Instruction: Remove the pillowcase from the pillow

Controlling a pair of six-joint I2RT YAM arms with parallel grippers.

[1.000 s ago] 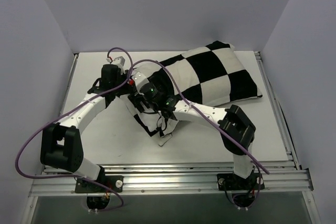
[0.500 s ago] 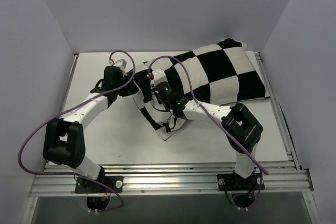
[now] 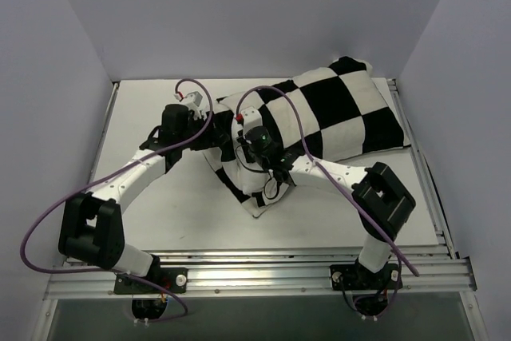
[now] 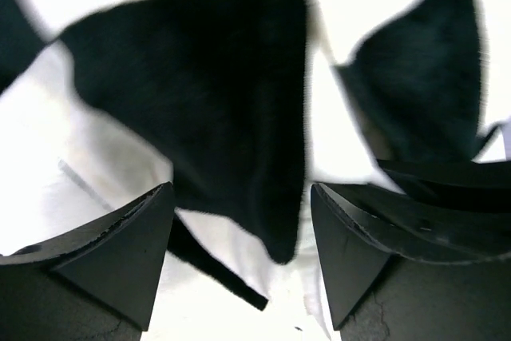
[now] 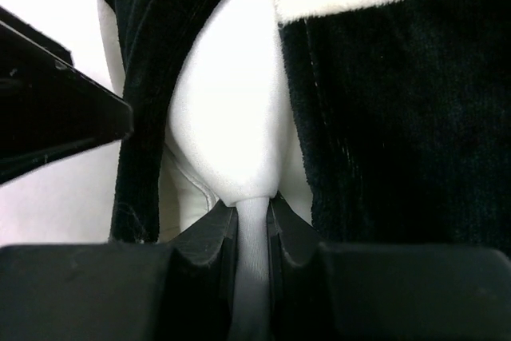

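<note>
Pillowcase (image 4: 223,77) fold between left gripper's (image 4: 241,193) parted jaws; right gripper (image 5: 254,207) clamped on pillow (image 5: 231,117)

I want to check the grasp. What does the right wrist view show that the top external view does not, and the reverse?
Only the right wrist view: the right gripper shut on a fold of plain white fabric, apparently the pillow, inside the pillowcase. Only the top external view: the whole checkered pillowcase lying across the table, with the left gripper at the same end. Both: black-and-white pillowcase fabric around the right gripper.
</note>
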